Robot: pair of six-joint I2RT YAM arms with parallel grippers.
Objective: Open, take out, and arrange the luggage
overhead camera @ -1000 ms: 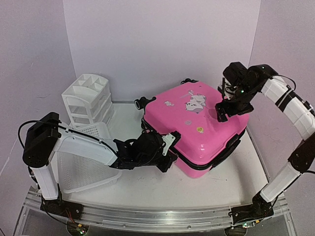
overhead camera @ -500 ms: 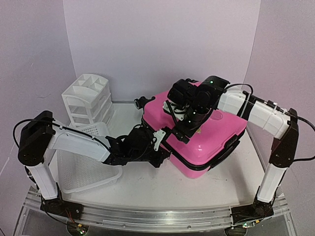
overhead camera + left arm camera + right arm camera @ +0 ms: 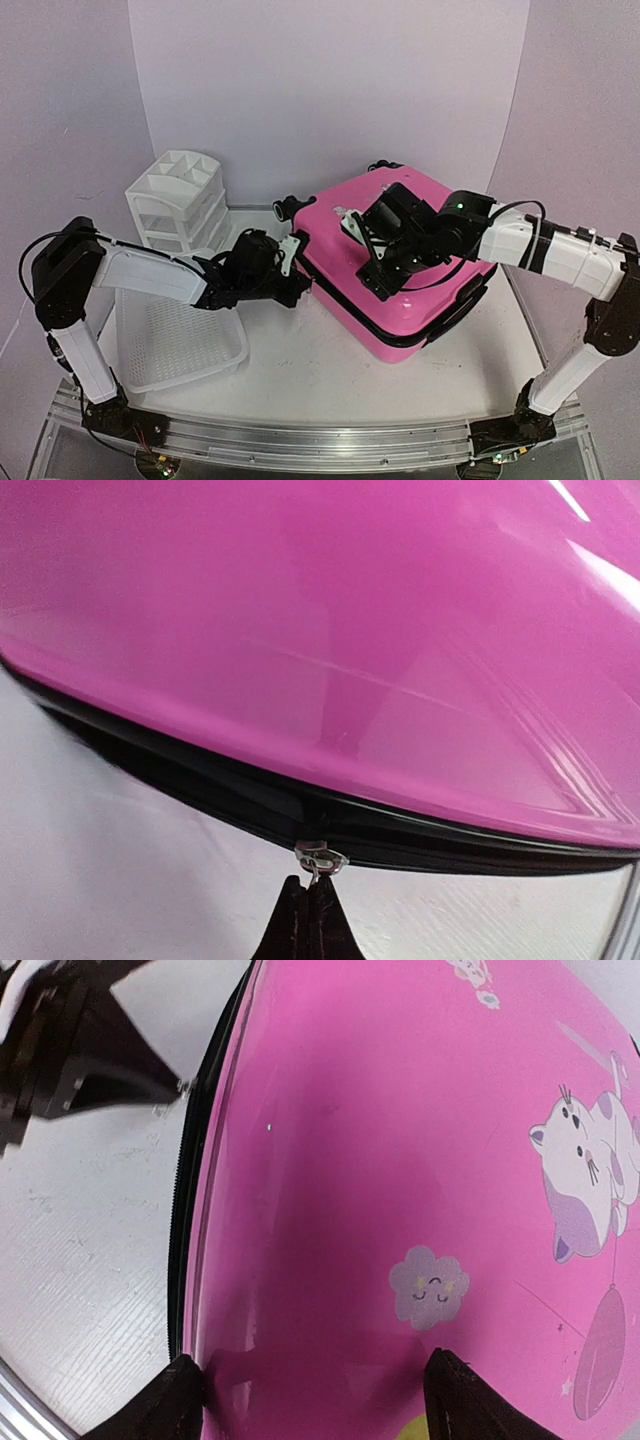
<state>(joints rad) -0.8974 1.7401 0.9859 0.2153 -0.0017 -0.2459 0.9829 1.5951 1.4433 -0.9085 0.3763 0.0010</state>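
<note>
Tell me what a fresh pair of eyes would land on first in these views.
The bright-pink luggage dominates the table's centre-right, lying flat with cartoon stickers on its lid. At its left edge the left gripper is pinched shut on the zipper pull. The right gripper is spread open over the lid, near a cat sticker.

Bright, even light, with glare streaking the luggage.

The luggage has a smooth, glossy plastic shell; its zipper pull is shiny metal.
</note>
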